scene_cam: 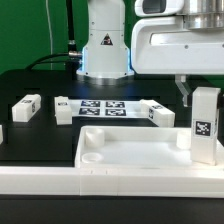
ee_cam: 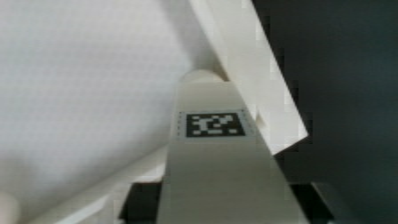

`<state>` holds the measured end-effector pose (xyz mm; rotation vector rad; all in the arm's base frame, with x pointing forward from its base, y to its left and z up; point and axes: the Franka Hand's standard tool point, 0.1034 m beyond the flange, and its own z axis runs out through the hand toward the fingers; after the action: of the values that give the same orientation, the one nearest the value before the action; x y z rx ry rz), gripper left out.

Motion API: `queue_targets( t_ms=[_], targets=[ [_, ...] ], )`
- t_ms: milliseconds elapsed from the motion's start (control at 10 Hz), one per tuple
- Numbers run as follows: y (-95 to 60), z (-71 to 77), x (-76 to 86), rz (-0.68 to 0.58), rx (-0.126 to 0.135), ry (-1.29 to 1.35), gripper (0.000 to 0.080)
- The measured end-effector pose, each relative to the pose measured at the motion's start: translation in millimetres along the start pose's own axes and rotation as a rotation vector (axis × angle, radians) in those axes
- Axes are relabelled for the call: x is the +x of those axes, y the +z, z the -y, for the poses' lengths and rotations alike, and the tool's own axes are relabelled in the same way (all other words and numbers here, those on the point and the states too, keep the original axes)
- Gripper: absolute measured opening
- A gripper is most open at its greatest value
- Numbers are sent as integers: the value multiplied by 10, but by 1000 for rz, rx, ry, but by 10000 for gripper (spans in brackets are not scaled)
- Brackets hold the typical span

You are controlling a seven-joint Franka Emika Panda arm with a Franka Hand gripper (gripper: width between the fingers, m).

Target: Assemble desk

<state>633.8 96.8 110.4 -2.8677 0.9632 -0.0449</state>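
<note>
One leg (ee_cam: 217, 150) sits between my fingers (ee_cam: 146, 198), and my gripper (ee_cam: 222, 205) is clamped on its two side faces, one dark pad on each side. The leg's long axis runs straight up and down: in the exterior view it stands upright, upper end in my grip and lower end pointing down at the desk top (scene_cam: 130, 150). A small black-and-white tag (ee_cam: 215, 123) on one of its faces looks toward the exterior camera.

Just below, the desk top lies flat with its open side up and its long axis running across the exterior view. The leg stands over its corner on the exterior view's right, close against the raised rim. I cannot tell whether the lower end is seated in the corner socket.

Farther off, three loose legs (scene_cam: 27, 107) lie on their sides on the black table (scene_cam: 40, 140), with the marker board (scene_cam: 100, 105) flat between them.
</note>
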Motion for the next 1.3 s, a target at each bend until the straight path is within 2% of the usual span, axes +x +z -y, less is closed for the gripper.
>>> queue_targets(
  t_ms=[300, 600, 700, 800, 900, 1300],
  targets=[
    [5, -1, -5, 14, 12, 236, 290],
    [11, 1, -10, 15, 12, 235, 291],
    [12, -1, -11, 14, 11, 190, 506],
    [9, -3, -26, 17, -2, 92, 619],
    [-3, 11, -41, 23, -13, -12, 619],
    [-15, 62, -53, 27, -16, -422, 648]
  ],
)
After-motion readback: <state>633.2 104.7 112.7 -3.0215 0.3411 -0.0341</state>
